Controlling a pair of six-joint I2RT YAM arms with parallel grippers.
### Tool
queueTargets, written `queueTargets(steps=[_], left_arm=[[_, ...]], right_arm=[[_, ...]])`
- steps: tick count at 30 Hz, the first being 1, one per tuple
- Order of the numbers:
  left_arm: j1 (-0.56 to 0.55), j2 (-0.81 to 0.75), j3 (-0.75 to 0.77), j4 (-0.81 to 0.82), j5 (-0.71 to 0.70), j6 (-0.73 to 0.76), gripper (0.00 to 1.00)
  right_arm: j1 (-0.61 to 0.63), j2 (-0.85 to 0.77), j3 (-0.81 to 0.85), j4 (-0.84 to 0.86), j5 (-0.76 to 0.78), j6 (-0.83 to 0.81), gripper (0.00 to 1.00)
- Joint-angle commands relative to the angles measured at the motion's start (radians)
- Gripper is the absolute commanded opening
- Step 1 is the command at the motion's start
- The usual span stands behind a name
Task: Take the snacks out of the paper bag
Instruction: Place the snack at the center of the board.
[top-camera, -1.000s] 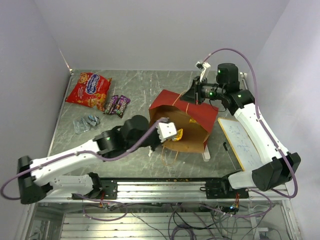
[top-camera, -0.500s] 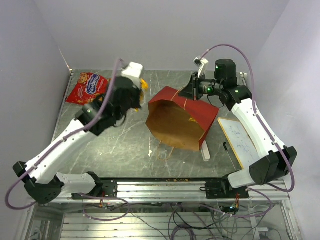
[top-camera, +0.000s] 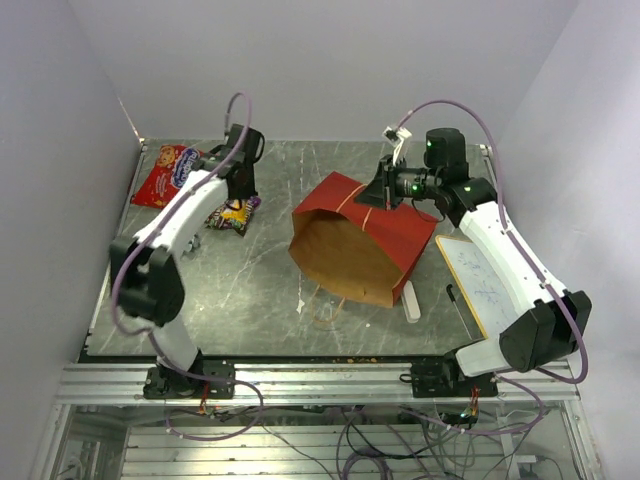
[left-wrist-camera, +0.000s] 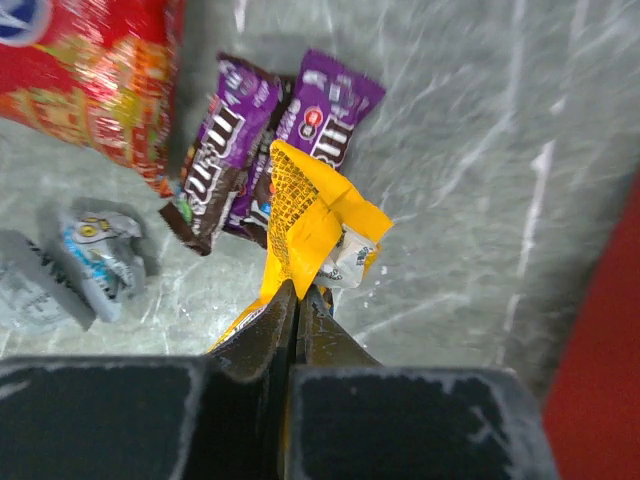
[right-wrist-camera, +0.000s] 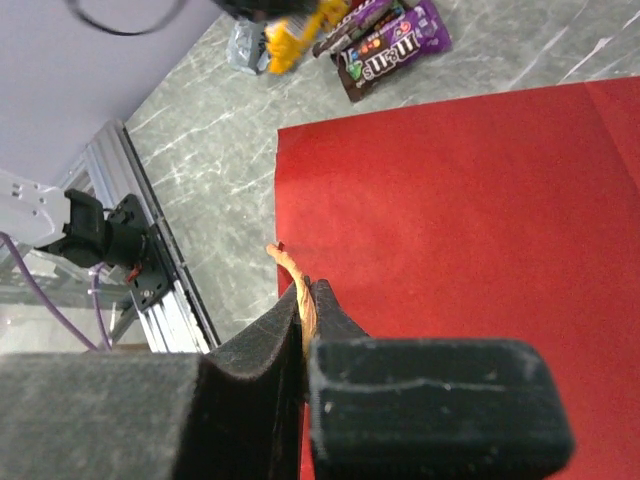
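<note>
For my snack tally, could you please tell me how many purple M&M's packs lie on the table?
2. One M&M's pack lies beside the red chip bag; the second pack alongside it, by the yellow pack. Others may be hidden.

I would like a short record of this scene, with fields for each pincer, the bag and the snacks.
left pincer: shut on yellow pack, above the purple candy packs
right pincer: shut on tan handle of paper bag
paper bag: tipped, mouth open toward near edge
snacks already out: chip bag, purple candy packs, two small silver packs
</note>
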Motion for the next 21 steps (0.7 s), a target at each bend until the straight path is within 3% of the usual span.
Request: queueTargets(steps=[1, 8, 13, 21], left_arm=[[0.013, 0.143, 0.091, -0.064, 0.052, 0.033, 0.07], [0.014, 0.276, 0.138, 0.006, 0.079, 0.044, 0.07], [0.014, 0.436, 0.263, -0.039, 0.042, 0.028, 0.07], [0.014, 0.509, 0.265, 0.026, -0.052, 0.085, 0.08]], right_arm=[[-0.005, -0.023, -0.035, 0.077, -0.045, -0.005, 0.00], [-0.005, -0.039, -0.045, 0.052, -0.062, -0.048, 0.00], [-0.005, -0.037, -0.043, 0.001, -0.043, -0.103, 0.00], [-0.005, -0.049, -0.066, 0.011, -0.053, -0.107, 0.00]])
